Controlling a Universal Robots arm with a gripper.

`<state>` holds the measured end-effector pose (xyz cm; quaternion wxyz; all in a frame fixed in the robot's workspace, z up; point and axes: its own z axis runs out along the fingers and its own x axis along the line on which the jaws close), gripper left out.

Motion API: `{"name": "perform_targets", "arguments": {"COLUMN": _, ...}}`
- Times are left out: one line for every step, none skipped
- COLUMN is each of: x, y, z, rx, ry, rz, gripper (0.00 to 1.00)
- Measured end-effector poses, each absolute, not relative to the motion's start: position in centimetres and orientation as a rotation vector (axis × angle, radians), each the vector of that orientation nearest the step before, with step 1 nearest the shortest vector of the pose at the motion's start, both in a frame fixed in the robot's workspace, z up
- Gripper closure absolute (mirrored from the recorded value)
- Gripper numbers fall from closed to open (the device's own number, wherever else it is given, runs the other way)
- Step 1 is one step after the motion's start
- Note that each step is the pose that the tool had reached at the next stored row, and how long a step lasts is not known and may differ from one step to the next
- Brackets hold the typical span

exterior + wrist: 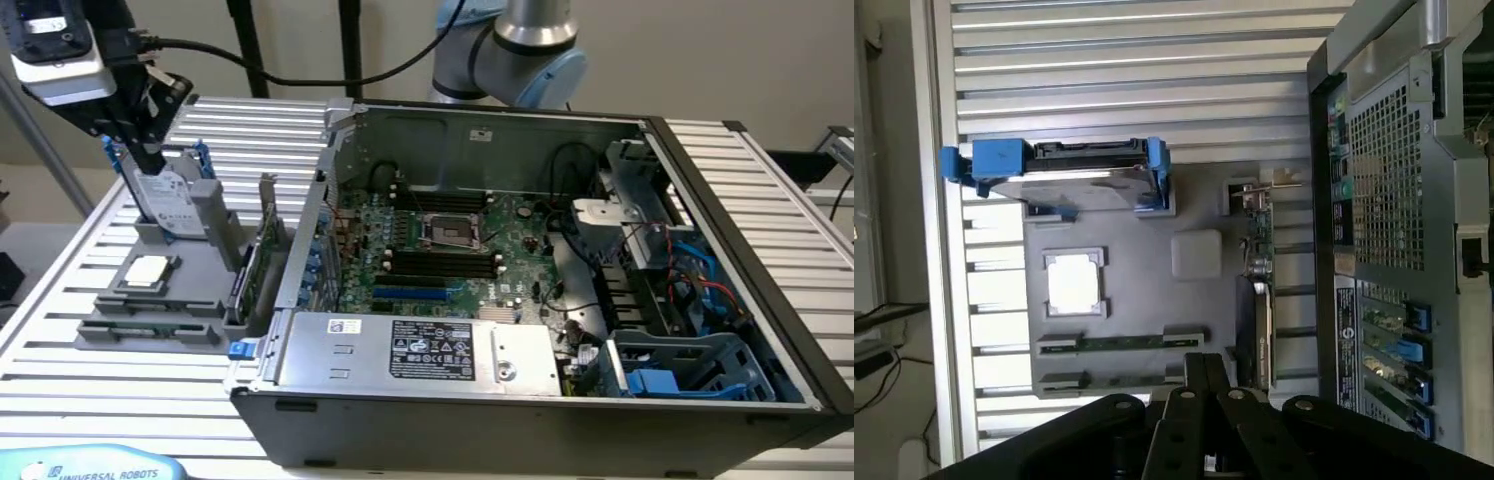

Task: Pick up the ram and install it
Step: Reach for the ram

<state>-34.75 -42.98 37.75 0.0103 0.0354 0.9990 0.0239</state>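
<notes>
Exterior view gives us the open computer case (534, 420) on the slatted table (80, 400), and just beside it, toward that view's left, a gray tray (200, 300) of parts. On the tray, the hard drive (1079, 180) stands at one end, the expansion card (1262, 300) runs along the edge nearest the case, and the square processor (1073, 282) sits mid-tray. The ram (1122, 342) lies on its long edge in a holder near the tray edge opposite the hard drive, untouched. The gripper (1206, 362) hangs above the tray, its fingers (1196, 385) pressed together with nothing between them; in the wrist view their tips appear just beside the ram's end nearest the card. We judge the work to be at the approach to the pick: nothing is lifted, and the black memory slots (434, 262) in the case look bare. Gripping so thin a stick calls, in our judgement, for the fingers to part, straddle its flat sides and descend squarely, clear of the card.
</notes>
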Motion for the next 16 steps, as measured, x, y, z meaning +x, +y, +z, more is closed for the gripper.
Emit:
{"name": "perform_targets", "arguments": {"x": -35.1, "y": -43.1, "z": 37.7, "rx": 0.110, "ry": 3.118, "rz": 0.075, "gripper": 0.89}}
{"name": "perform_targets", "arguments": {"x": -35.4, "y": -43.3, "z": 37.6, "rx": 0.111, "ry": 3.119, "rz": 0.075, "gripper": 0.89}}
{"name": "perform_targets", "arguments": {"x": -35.7, "y": -43.5, "z": 37.5, "rx": 0.110, "ry": 3.119, "rz": 0.075, "gripper": 0.89}}
{"name": "perform_targets", "arguments": {"x": -35.9, "y": -43.7, "z": 37.5, "rx": 0.110, "ry": 3.120, "rz": 0.075, "gripper": 0.89}}
{"name": "perform_targets", "arguments": {"x": -36.2, "y": -43.9, "z": 37.4, "rx": 0.110, "ry": 3.120, "rz": 0.075, "gripper": 0.89}}
{"name": "perform_targets", "arguments": {"x": -36.5, "y": -44.1, "z": 37.3, "rx": 0.111, "ry": 3.121, "rz": 0.075, "gripper": 0.89}}
{"name": "perform_targets", "arguments": {"x": -36.7, "y": -44.2, "z": 37.2, "rx": 0.111, "ry": 3.122, "rz": 0.075, "gripper": 0.89}}
{"name": "perform_targets", "arguments": {"x": -37.0, "y": -44.4, "z": 37.2, "rx": 0.111, "ry": 3.123, "rz": 0.075, "gripper": 0.89}}
{"name": "perform_targets", "arguments": {"x": -37.2, "y": -44.6, "z": 37.1, "rx": 0.111, "ry": 3.124, "rz": 0.074, "gripper": 0.89}}
{"name": "perform_targets", "arguments": {"x": -37.4, "y": -44.7, "z": 37.0, "rx": 0.111, "ry": 3.126, "rz": 0.074, "gripper": 0.89}}
{"name": "perform_targets", "arguments": {"x": -37.6, "y": -44.9, "z": 36.9, "rx": 0.111, "ry": 3.127, "rz": 0.074, "gripper": 0.89}}
{"name": "perform_targets", "arguments": {"x": -37.8, "y": -45.0, "z": 36.8, "rx": 0.111, "ry": 3.129, "rz": 0.073, "gripper": 0.89}}
{"name": "perform_targets", "arguments": {"x": -38.1, "y": -45.2, "z": 36.7, "rx": 0.111, "ry": 3.131, "rz": 0.073, "gripper": 0.89}}
{"name": "perform_targets", "arguments": {"x": -38.3, "y": -45.3, "z": 36.6, "rx": 0.112, "ry": 3.133, "rz": 0.072, "gripper": 0.89}}
{"name": "perform_targets", "arguments": {"x": -38.5, "y": -45.4, "z": 36.6, "rx": 0.112, "ry": 3.135, "rz": 0.071, "gripper": 0.89}}
{"name": "perform_targets", "arguments": {"x": -38.7, "y": -45.5, "z": 36.5, "rx": 0.112, "ry": 3.136, "rz": 0.070, "gripper": 0.89}}
